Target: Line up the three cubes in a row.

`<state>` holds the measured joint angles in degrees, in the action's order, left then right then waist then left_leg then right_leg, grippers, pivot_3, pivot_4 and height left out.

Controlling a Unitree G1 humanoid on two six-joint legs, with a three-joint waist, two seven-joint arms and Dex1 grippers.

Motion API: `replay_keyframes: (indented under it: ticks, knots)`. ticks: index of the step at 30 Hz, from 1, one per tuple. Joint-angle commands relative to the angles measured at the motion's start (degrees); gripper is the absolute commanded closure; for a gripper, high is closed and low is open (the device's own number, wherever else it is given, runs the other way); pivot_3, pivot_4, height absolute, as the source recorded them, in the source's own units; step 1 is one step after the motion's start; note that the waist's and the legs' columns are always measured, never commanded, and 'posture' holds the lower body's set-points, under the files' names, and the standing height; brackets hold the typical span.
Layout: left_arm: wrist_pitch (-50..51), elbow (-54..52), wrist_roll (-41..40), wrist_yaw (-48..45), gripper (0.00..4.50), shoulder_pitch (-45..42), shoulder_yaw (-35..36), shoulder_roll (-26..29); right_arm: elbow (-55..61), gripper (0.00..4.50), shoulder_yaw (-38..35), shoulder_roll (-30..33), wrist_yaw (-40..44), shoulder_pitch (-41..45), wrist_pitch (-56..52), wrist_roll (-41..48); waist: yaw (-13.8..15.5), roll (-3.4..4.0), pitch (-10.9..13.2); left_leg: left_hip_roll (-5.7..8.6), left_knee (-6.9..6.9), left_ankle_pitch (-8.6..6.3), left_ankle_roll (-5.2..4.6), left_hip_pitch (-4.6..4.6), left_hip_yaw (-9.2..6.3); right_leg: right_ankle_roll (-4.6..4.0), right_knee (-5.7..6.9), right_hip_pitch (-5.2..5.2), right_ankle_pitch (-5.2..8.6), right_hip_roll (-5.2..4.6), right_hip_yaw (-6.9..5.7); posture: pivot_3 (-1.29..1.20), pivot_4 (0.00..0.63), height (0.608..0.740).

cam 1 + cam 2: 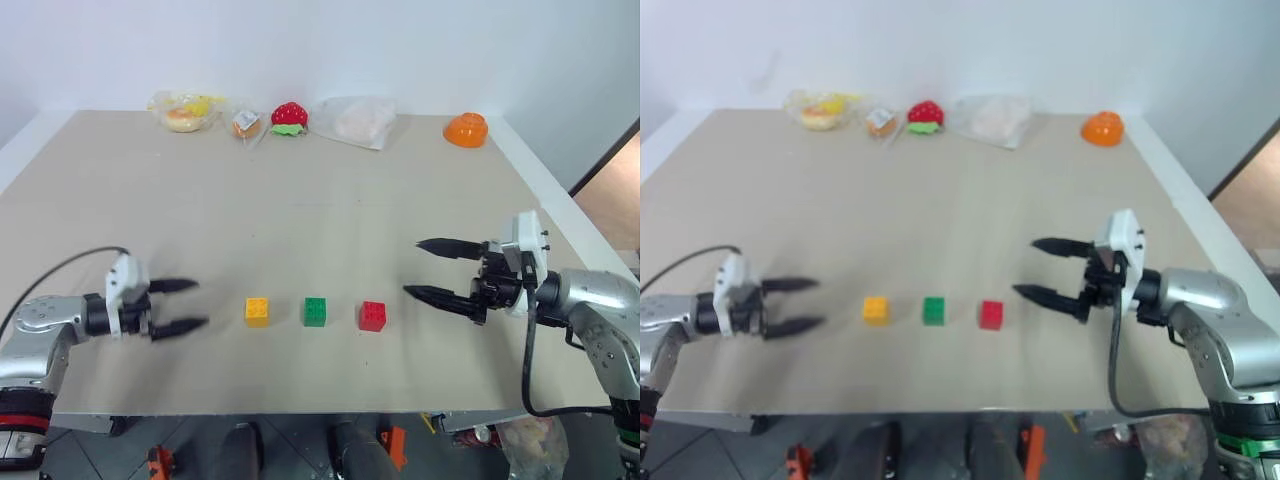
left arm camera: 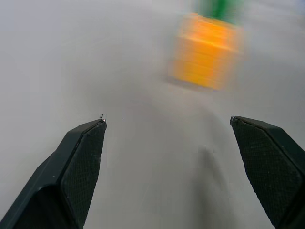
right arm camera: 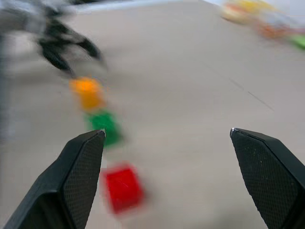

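left eye view: yellow cube (image 1: 257,311), green cube (image 1: 315,311) and red cube (image 1: 372,316) look light, rigid, slick; pinch flat sides. left tool (image 1: 180,305) and right tool (image 1: 432,268) gape empty.

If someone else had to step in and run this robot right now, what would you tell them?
Left gripper: open, empty, beside the yellow-orange cube, not touching it.
Right gripper: open, empty, beside the red cube, apart from it.
The green cube sits between the other two, all on the table with gaps between them.
Done: the three cubes look lined up in a row.
Left: probably nothing, perhaps only drawing the arms back.
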<state>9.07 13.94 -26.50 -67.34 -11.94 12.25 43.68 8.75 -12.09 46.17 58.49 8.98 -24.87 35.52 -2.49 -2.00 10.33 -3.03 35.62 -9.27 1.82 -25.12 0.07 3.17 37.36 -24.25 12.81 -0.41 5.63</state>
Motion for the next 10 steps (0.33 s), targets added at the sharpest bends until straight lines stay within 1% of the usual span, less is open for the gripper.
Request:
replay_keyframes:
  ticks: [1, 5, 10]
  knots:
    - [-0.50, -5.54, 0.33, 4.54, 0.19, 2.87, 2.97, -0.40, -0.67, 0.13, -0.87, -1.41, 0.07, -3.36, 2.55, -1.67, -0.06, 0.07, 0.04, 0.01, -0.06, 0.00, 0.00, 0.01, 0.03, 0.00, 0.00, -0.03, 0.01, 0.00, 0.03, 0.00, 0.150, 0.740]
    - [-0.03, -7.35, 2.06, 7.63, 0.19, 4.38, 2.61, 0.00, -0.20, 0.13, -1.16, -2.86, -1.01, -3.79, 2.78, -1.99, -0.31, 0.12, 0.07, -0.01, -0.09, 0.00, 0.00, 0.09, 0.05, -0.05, 0.04, -0.06, -0.03, 0.06, 0.06, 0.00, 0.150, 0.740]
    - [1.63, -9.11, 1.19, 9.83, 0.19, 3.17, 1.83, -1.26, 1.83, 0.13, -0.96, -3.21, -1.68, -2.70, 1.89, -1.25, -0.26, 0.12, 0.07, -0.01, 0.00, 0.03, -0.03, 0.12, 0.04, -0.13, 0.05, -0.02, -0.13, 0.06, 0.06, 0.00, 0.150, 0.740]
